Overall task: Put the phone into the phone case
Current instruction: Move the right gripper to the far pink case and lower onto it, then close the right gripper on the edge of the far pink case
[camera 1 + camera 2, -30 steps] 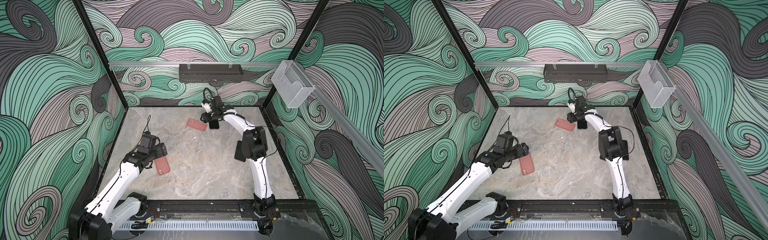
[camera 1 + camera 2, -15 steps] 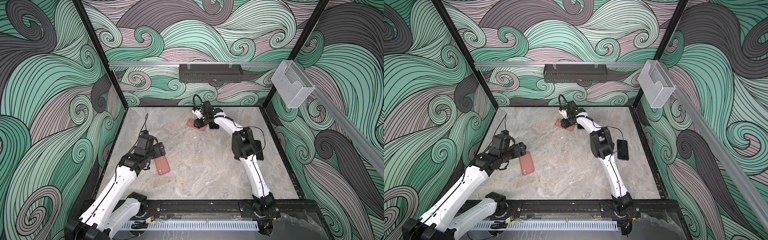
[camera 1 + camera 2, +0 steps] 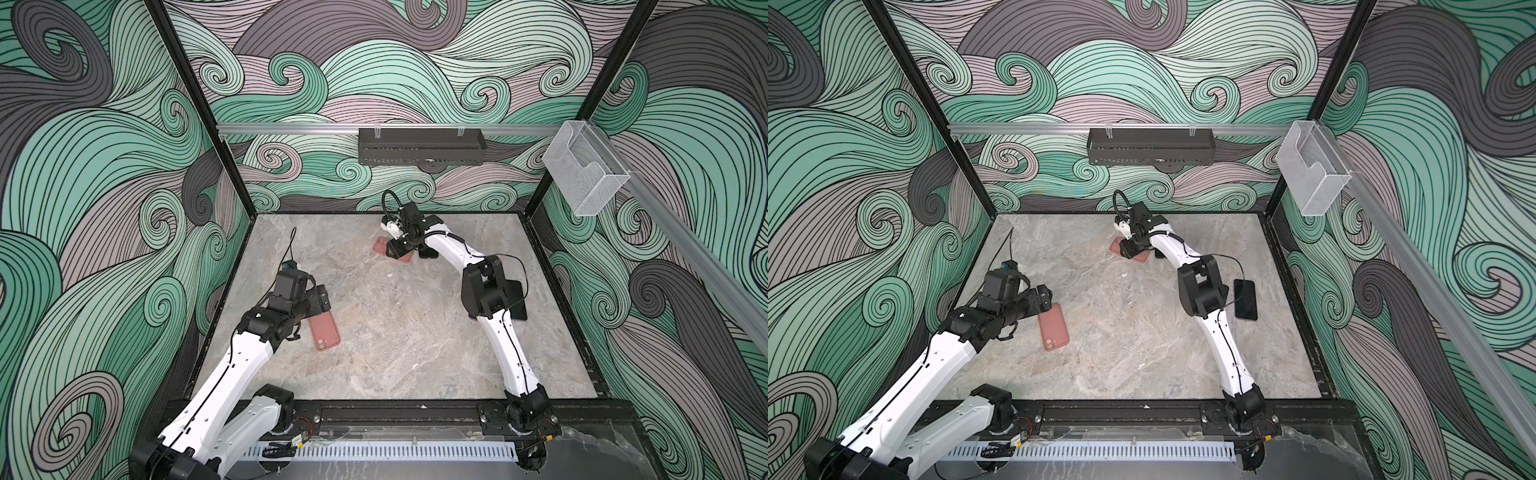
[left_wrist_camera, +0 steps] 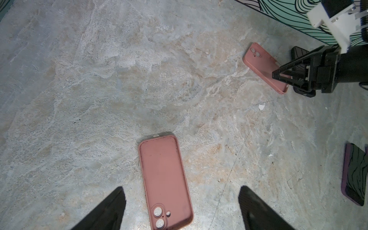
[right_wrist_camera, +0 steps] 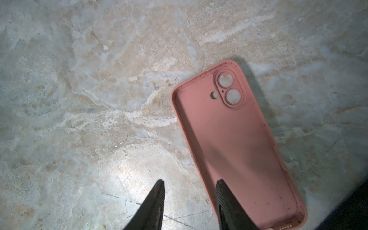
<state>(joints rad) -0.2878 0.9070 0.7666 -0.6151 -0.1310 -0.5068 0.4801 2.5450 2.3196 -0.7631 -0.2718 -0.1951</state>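
Hovering at the back: the right pincer hangs low over one long side of a pink phone case near the rear wall. Its jaws stand partway apart, one fingertip overlaps the rim, and nothing is visibly clamped.
Left pincer: spread wide and empty, straddling the camera-cutout end of a second pink case, which lies hollow side up on the bench.
Phone: dark, flat on the bench beside the right arm's elbow, well apart from both cases and not yet in either.
Second phone: dark, lying just to the right of the pink phone case, close to the right pincer.
Handling, phone: likely a stiff, smooth slab, heavier than the cases, glass-faced and apt to slip. It is best pinched across its narrow width, on the long edges near the middle.
Handling, case: it looks like soft, light silicone that would flex and skate on the stone. A hold on a side wall, or a press from above, should steady it.
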